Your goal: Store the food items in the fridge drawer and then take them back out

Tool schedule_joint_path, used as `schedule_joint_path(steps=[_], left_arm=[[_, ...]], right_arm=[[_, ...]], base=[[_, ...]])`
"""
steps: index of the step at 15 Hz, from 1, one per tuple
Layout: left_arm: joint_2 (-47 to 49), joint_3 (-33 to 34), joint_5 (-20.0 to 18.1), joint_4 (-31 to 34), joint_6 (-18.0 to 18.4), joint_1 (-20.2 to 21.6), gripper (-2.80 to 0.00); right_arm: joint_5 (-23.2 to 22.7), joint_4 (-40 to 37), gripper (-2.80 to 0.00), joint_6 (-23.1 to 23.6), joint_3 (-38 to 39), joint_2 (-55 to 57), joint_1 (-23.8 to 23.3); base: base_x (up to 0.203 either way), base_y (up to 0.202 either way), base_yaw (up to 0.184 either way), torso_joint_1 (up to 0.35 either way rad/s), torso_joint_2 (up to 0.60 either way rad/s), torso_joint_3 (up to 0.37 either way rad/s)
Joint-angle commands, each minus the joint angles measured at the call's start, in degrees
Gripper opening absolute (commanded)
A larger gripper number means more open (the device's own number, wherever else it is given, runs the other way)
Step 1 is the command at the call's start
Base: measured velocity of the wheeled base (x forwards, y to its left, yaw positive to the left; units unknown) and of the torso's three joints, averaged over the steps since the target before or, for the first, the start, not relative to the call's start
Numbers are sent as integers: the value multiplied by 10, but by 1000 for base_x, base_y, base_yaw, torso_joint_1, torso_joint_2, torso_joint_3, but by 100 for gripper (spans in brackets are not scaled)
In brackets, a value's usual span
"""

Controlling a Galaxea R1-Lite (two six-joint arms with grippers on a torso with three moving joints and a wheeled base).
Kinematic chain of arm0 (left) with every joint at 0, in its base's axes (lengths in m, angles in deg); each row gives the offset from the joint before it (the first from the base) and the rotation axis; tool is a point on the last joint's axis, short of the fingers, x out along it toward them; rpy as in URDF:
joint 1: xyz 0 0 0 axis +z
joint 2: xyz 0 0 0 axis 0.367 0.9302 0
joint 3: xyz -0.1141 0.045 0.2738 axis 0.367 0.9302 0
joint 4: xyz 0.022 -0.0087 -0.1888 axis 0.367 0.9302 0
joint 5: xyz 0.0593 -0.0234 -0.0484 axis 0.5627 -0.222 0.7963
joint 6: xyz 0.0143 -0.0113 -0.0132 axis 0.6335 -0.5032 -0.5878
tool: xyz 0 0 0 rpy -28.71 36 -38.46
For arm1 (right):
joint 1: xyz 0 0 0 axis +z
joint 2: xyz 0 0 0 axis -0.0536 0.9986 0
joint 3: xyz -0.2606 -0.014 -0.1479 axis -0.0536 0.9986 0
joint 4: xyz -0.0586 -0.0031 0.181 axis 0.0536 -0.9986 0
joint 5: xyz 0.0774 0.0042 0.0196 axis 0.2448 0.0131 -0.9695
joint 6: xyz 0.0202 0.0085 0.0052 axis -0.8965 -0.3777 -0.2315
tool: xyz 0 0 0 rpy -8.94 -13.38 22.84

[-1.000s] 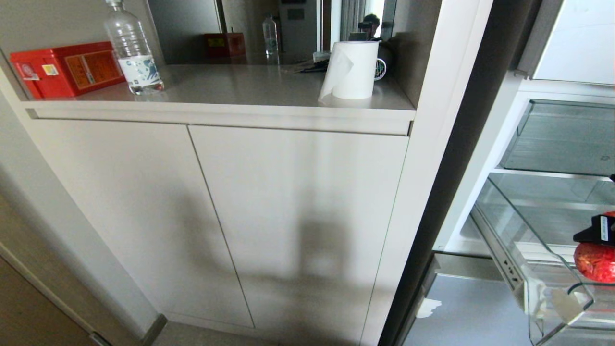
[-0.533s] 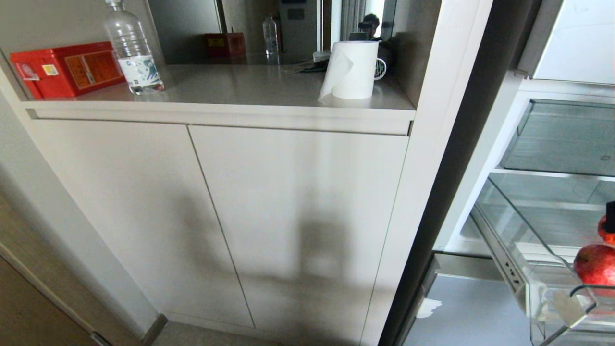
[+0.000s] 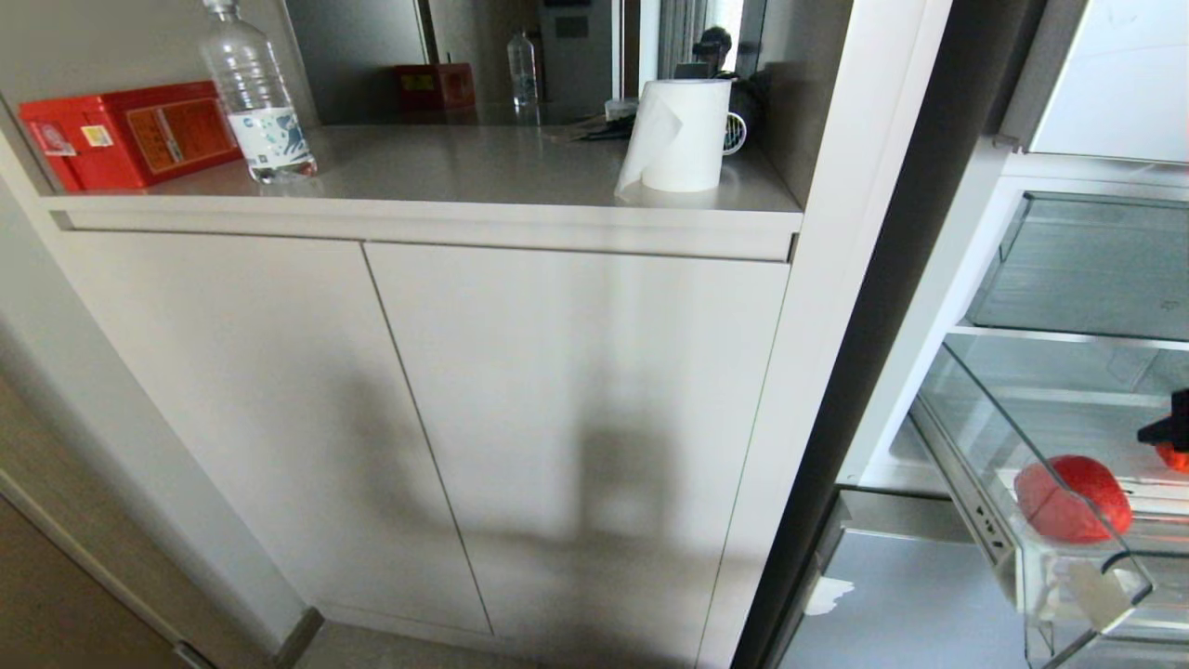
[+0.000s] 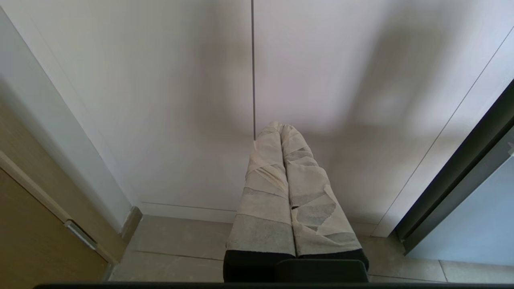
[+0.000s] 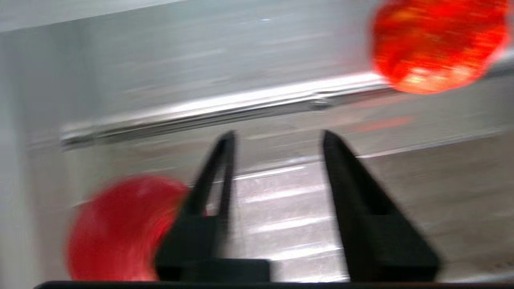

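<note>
The clear fridge drawer (image 3: 1082,585) stands pulled out at the far right of the head view. A deep red food item (image 3: 1073,497) lies on its floor near the front left corner. My right gripper (image 3: 1172,432) pokes in at the picture's edge above the drawer, with a sliver of the orange-red food item (image 3: 1178,456) under it. Seen from the right wrist, the gripper (image 5: 277,138) is open over the ribbed floor (image 5: 281,224) with nothing between its fingers. The red item (image 5: 120,228) sits beside one finger and the orange-red one (image 5: 433,44) farther off. My left gripper (image 4: 280,127), tape-wrapped and shut, hangs parked before the cabinet.
White cabinet doors (image 3: 557,418) fill the middle, under a counter with a red box (image 3: 130,130), a water bottle (image 3: 255,93) and a paper roll (image 3: 683,135). A clear upper bin (image 3: 1087,269) sits above the drawer. A frosted grey panel (image 3: 910,604) lies below.
A second ago my right gripper sat on the deep red item at the drawer's front. It has let go and drawn back, and the item has rolled left onto the drawer floor.
</note>
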Motion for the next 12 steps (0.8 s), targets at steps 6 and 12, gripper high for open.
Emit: schedule_joint_path(steps=[6, 12], left_arm=[[0, 0, 0, 0, 0, 0, -280], [0, 0, 0, 0, 0, 0, -280]], right_arm=[[-59, -74, 0, -18, -25, -1, 26], [-121, -188, 0, -21, -52, -29, 47]], base=[[0, 0, 0, 0, 0, 0], [0, 0, 0, 0, 0, 0]])
